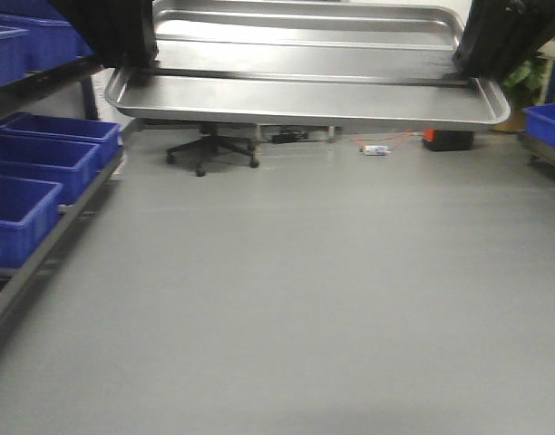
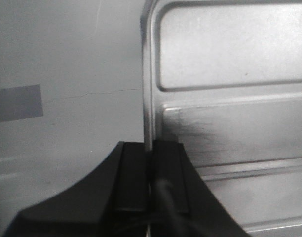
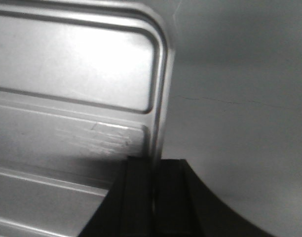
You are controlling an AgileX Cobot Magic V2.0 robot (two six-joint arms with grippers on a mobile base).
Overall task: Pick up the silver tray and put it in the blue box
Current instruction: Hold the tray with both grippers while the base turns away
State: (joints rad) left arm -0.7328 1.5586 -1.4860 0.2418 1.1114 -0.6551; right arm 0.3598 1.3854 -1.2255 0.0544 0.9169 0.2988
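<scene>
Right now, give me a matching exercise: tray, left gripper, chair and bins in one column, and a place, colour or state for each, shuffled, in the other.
Column one:
1. tray
2. left gripper
3. chair
4. bins

Column two:
A. blue
B. standing on the floor at the back
C. shut on a metal rim
D. held up in the air

Pairs: 1-D, 2-C, 3-B, 4-A.
</scene>
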